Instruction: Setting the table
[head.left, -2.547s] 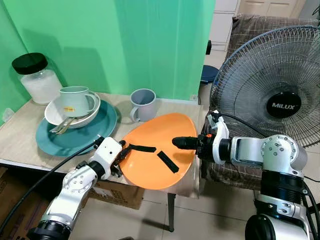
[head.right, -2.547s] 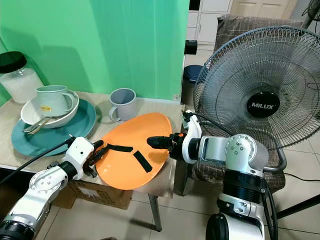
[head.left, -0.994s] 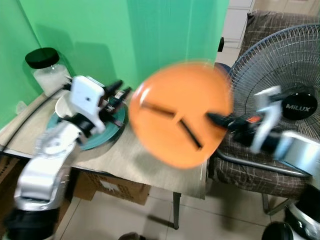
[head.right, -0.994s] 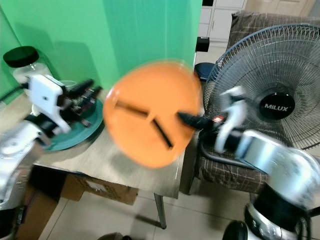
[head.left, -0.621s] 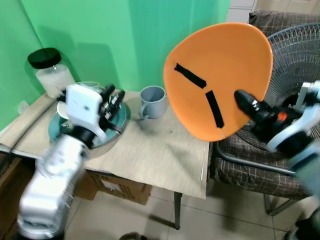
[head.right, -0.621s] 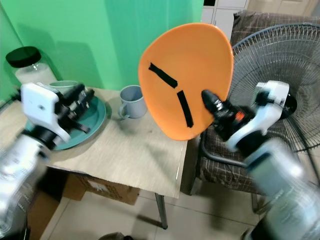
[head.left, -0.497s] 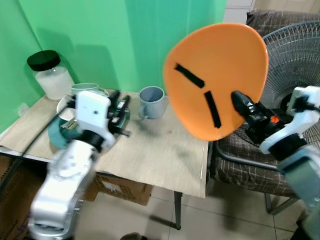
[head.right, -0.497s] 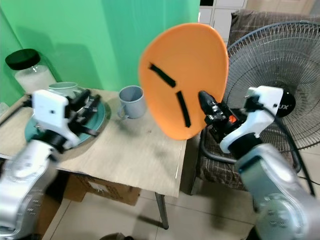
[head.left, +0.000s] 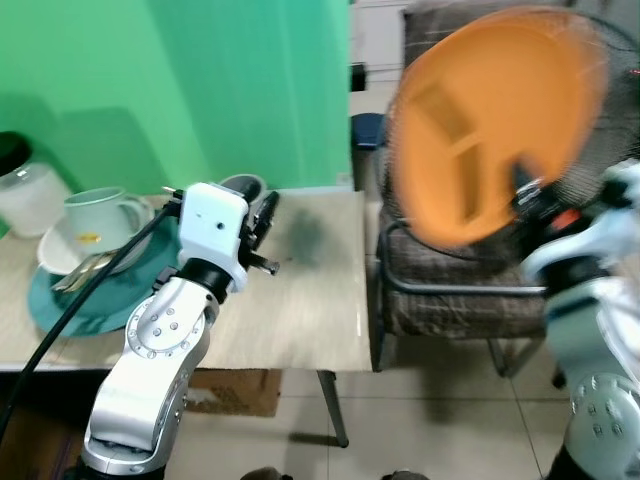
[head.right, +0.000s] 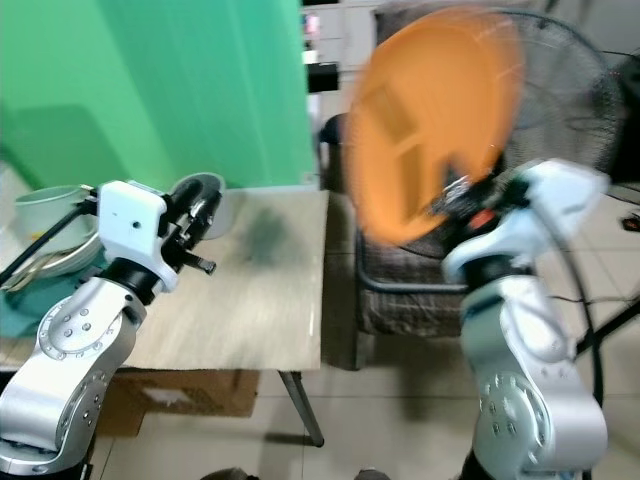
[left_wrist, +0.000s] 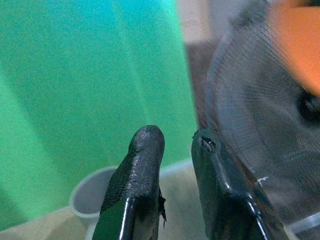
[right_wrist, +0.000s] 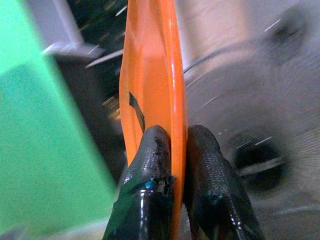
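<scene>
Orange plate (head.left: 490, 130) held up on edge, off the table

Round and bright orange, blurred in the head views, it stands nearly upright in the air before the fan, well to the right of the wooden table (head.left: 300, 310). Its rim is pinched between the right gripper (right_wrist: 172, 150) fingers. A dark strip marks its face. A stack of dishes (head.left: 85, 255) sits on the table's left end

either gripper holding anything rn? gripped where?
The right gripper pinches the orange plate at its rim, one finger on each face, plate lifted upright. The left gripper holds nothing.
</scene>
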